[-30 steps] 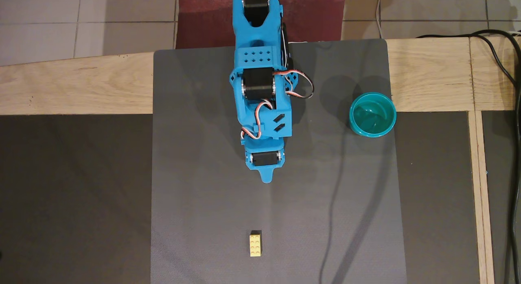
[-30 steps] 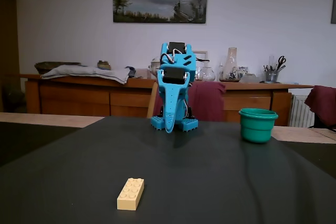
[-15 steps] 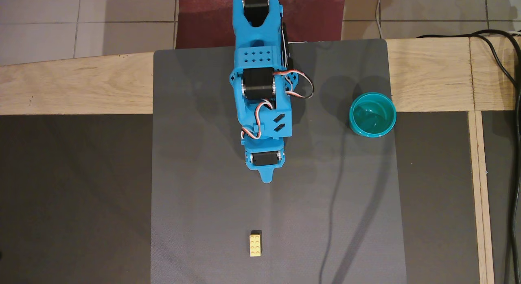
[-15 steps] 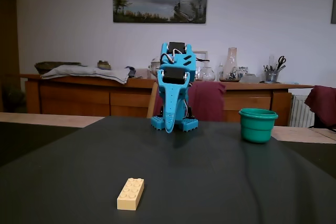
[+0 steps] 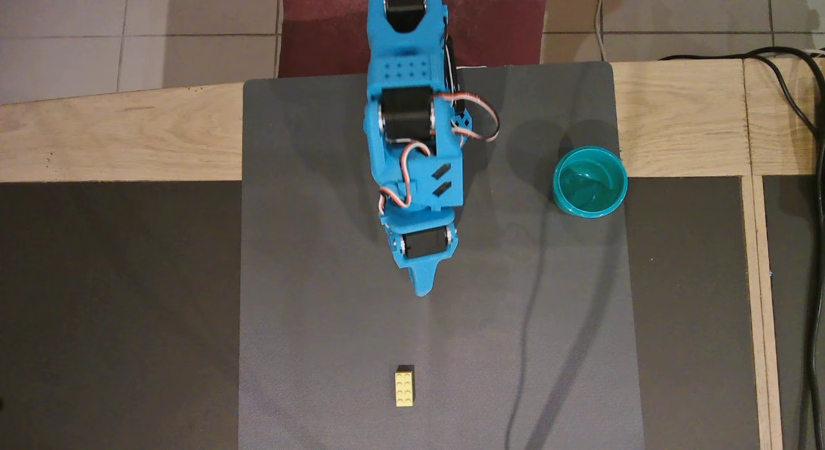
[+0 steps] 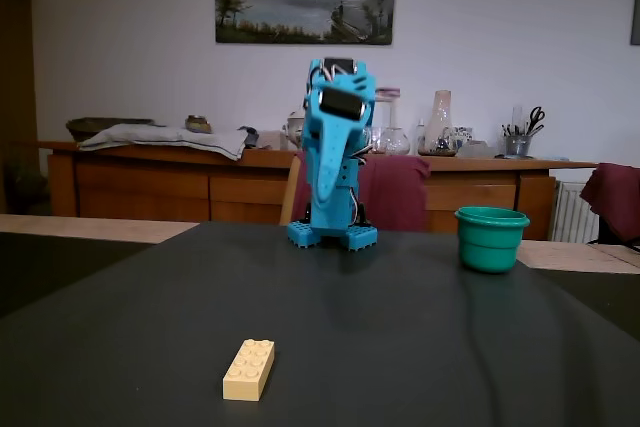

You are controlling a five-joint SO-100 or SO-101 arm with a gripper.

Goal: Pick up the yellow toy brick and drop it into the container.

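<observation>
The yellow toy brick (image 5: 404, 386) lies flat on the grey mat near its front edge, studs up; the fixed view shows the brick (image 6: 249, 369) close to the camera. The teal container (image 5: 590, 181) stands upright at the mat's right edge, and in the fixed view the container (image 6: 490, 239) sits right of the arm. My blue gripper (image 5: 422, 287) points down at the mat's middle, well behind the brick and left of the container. In the fixed view the gripper (image 6: 322, 213) hangs above the arm's base, fingers together, holding nothing.
The grey mat (image 5: 309, 308) lies over a wooden table (image 5: 116, 140). Black cables (image 5: 809, 179) run along the far right in the overhead view. A sideboard with clutter (image 6: 150, 177) stands behind the table.
The arm has lifted: the gripper rose off the mat. Brick and container have stayed put.
</observation>
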